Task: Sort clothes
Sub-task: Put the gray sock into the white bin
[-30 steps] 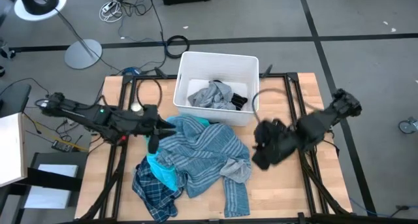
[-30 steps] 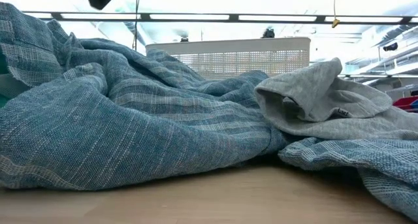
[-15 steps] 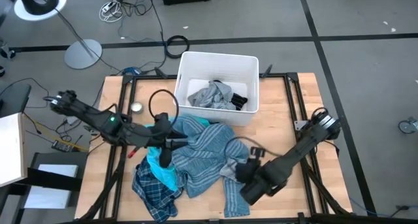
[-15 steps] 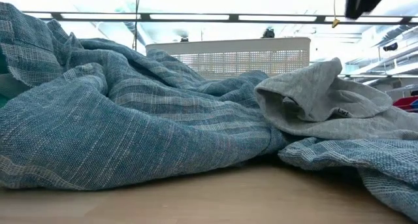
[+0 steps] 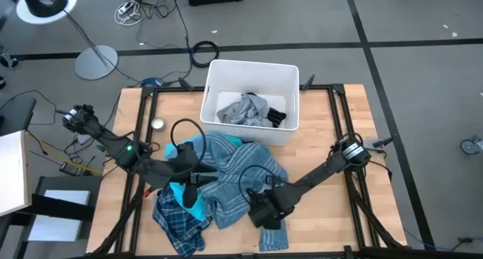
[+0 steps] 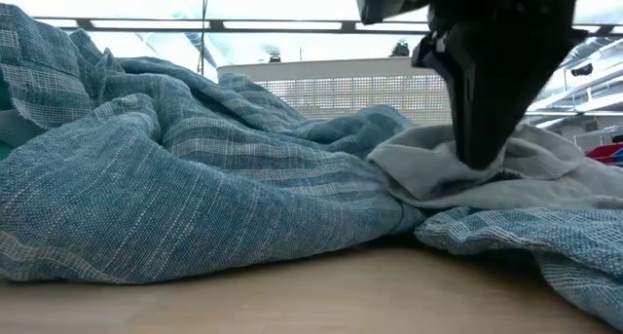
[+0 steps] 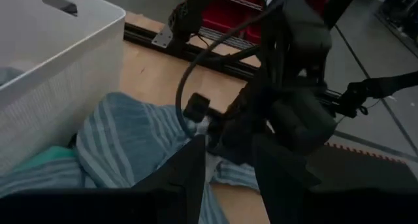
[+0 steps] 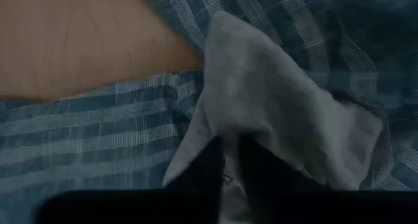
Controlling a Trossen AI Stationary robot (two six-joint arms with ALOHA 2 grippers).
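Note:
The blue-grey striped shirt [image 5: 234,168] lies spread across the middle of the table, with the grey top [image 5: 281,189] on its right part. A turquoise piece [image 5: 198,211] and a navy plaid shirt [image 5: 175,223] lie at its near left. My right gripper [image 5: 262,214] points down into the grey top [image 8: 274,100], its fingers close together on the cloth. My left gripper [image 5: 189,189] is open well above the striped shirt's left part [image 7: 130,139] and the turquoise piece; it does not touch them. My right gripper comes from above, pointing down, onto the grey top's raised fold [image 8: 228,145]. Its two fingers [image 8: 264,175] stand close together with a thin strip of grey cloth between them. In the low view the fingers [image 6: 480,149] dent the top, which lies on the striped shirt [image 6: 195,198].
The white bin [image 5: 253,69] stands at the table's far middle and holds a grey garment [image 5: 243,109] and black socks [image 5: 275,117]. Bare wood shows at the table's right [image 5: 332,206] and near the front edge [image 6: 292,295]. A small round object [image 5: 158,124] lies at the far left.
My right gripper has swung from the table's right side toward the left and near edge and come down onto the grey top's raised fold. My left gripper has moved toward the near edge and a little right, over the turquoise piece.

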